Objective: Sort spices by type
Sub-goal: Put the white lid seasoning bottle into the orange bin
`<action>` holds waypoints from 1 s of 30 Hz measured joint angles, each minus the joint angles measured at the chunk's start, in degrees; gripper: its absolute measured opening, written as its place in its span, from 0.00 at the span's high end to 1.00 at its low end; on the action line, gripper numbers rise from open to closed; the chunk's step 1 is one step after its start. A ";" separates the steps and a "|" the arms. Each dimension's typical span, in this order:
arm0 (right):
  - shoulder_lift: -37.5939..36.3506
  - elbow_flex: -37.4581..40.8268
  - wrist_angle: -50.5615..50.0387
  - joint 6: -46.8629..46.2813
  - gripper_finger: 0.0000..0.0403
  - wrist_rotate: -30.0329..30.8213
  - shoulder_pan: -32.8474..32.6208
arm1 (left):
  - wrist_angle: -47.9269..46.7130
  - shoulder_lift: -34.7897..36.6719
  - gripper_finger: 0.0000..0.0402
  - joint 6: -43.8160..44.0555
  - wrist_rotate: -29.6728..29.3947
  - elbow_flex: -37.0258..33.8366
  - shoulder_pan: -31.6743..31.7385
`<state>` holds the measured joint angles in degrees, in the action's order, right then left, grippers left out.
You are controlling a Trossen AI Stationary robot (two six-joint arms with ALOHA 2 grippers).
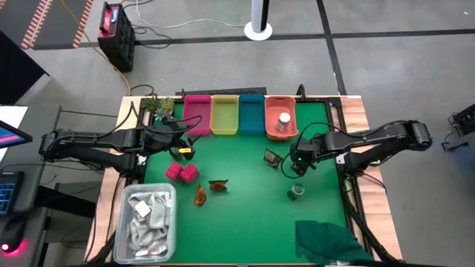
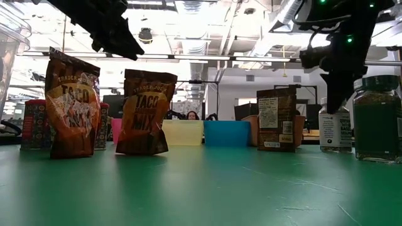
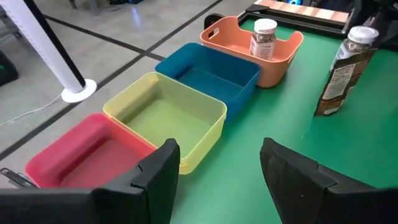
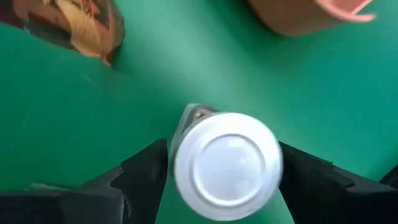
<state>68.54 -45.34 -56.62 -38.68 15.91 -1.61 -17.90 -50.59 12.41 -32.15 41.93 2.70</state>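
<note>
We should close our right gripper's (image 4: 221,171) open fingers evenly around the round white-capped jar (image 4: 225,165) mid-frame.

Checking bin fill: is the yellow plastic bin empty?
Empty. The yellow plastic bin shows a bare floor in the left wrist view; left gripper hovers open beside it.

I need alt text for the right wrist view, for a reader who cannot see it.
Seen from directly above, a white-capped jar stands on the green table between the right gripper's two open dark fingers. An orange-brown sachet and the orange bin lie beyond.
</note>
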 joint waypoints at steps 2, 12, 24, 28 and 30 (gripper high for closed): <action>0.70 0.00 0.07 0.02 0.25 -1.08 0.39 | -0.34 0.00 0.47 -0.32 0.60 0.00 0.02; 1.57 -0.11 0.57 3.54 0.44 -3.11 3.11 | -1.35 0.00 0.47 -0.37 4.98 0.00 -0.03; 0.76 -1.28 -7.25 7.59 0.45 -0.15 9.96 | -2.27 -0.13 0.47 1.09 5.13 0.00 -0.03; 0.12 -4.28 -11.54 7.32 0.45 9.49 13.91 | -2.15 -0.13 0.47 2.90 6.51 0.00 -0.05; -0.06 -5.58 -11.10 8.30 0.45 13.78 16.19 | -2.15 -0.13 0.47 3.57 6.57 0.00 -0.05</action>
<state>68.48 -50.92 -67.72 -30.37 29.69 14.58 -20.05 -50.72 15.97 -25.58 41.93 2.66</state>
